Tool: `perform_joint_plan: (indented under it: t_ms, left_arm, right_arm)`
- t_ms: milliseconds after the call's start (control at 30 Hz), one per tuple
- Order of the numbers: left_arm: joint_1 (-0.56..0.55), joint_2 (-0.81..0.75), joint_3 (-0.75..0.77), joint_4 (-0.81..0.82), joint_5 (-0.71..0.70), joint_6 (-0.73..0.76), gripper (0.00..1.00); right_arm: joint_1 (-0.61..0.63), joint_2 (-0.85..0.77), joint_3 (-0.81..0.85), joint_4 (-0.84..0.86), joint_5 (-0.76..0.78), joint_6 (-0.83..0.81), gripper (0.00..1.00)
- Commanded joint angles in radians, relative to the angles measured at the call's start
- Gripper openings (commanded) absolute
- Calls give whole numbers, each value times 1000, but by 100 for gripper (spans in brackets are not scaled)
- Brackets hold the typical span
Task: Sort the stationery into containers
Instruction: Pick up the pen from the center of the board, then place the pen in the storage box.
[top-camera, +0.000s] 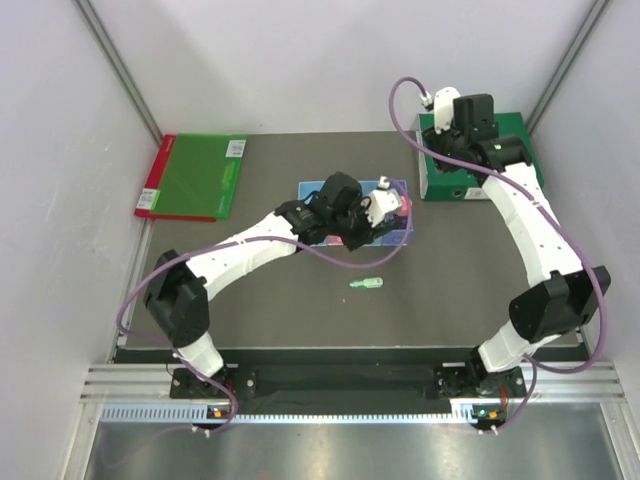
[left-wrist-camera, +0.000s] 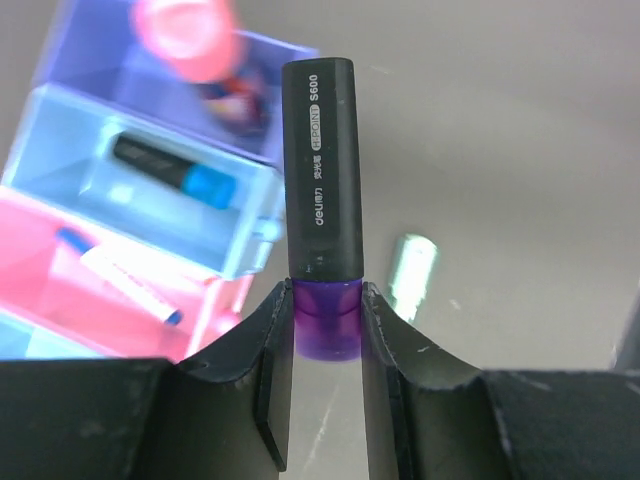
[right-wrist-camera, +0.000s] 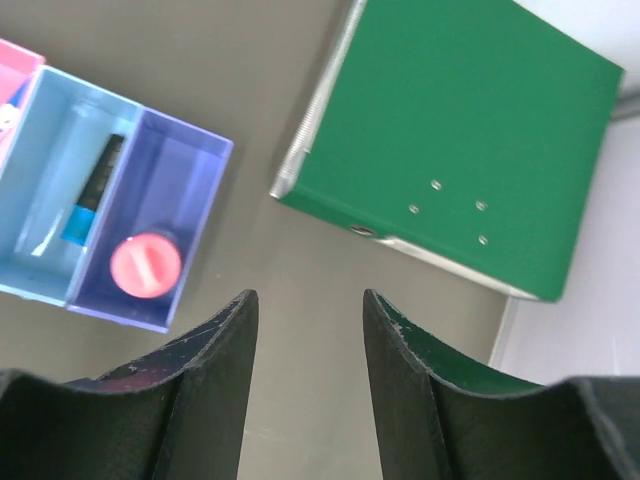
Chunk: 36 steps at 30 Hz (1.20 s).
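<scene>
Purple-and-black marker (left-wrist-camera: 322, 200) with a black cap and purple body, printed "S600", is clamped by its purple end between the dark fingers of the left gripper (left-wrist-camera: 325, 345), beside the row of joined translucent plastic bins (top-camera: 395, 232) at the centre of the dark table (top-camera: 260, 310). From the left wrist, the blue bin (left-wrist-camera: 60, 165) holds a black-and-blue pen (left-wrist-camera: 172, 172), the pink bin (left-wrist-camera: 40, 270) holds a white-and-blue pen (left-wrist-camera: 130, 285), and a stubby pink round-capped piece (right-wrist-camera: 146, 265) stands in the purple-blue end bin (right-wrist-camera: 190, 170). A mint green marker (top-camera: 366, 284) lies alone on the table, nearer the arm bases. The right gripper (right-wrist-camera: 305, 320) hangs above the table near a dark green binder (right-wrist-camera: 470, 130), its fingers apart and holding nothing. A flat green folder with a red edge (top-camera: 195, 175) lies at the far left.
</scene>
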<state>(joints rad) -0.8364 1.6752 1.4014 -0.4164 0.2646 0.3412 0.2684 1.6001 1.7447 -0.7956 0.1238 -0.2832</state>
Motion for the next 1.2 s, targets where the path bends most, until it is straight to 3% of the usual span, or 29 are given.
perform_joint_plan:
  t_ms: [0, 167, 333, 567, 867, 900, 933, 967, 1100, 1167]
  left_arm:
    - [26, 67, 93, 36, -209, -254, 0]
    - [65, 188, 217, -5, -402, -424, 0]
    - [98, 340, 381, -97, -435, -539, 0]
    - [141, 512, 571, -139, -331, -628, 0]
    - [161, 551, 561, -121, -188, -637, 0]
    - [163, 551, 558, -119, -179, -637, 4]
    - [164, 544, 548, -110, -167, -633, 32]
    - [165, 540, 545, -105, -160, -628, 38]
    - [169, 518, 542, -85, -153, -611, 39]
    - [174, 508, 550, -82, -148, -593, 50]
  right_arm:
    - [-37, -98, -33, 64, 46, 18, 47]
    - [-75, -146, -85, 87, 54, 21, 47]
    - [-95, -175, -112, 98, 53, 24, 47]
    - [-100, -215, -183, 114, 36, 30, 47]
    - [-101, -235, -218, 131, 34, 21, 48]
    - [-100, -235, -220, 133, 36, 22, 48]
    - [-101, -235, -224, 133, 37, 22, 48]
    - [-100, -236, -226, 133, 37, 22, 48]
    - [-100, -243, -234, 130, 36, 24, 48]
    - [-100, -247, -234, 130, 36, 24, 49]
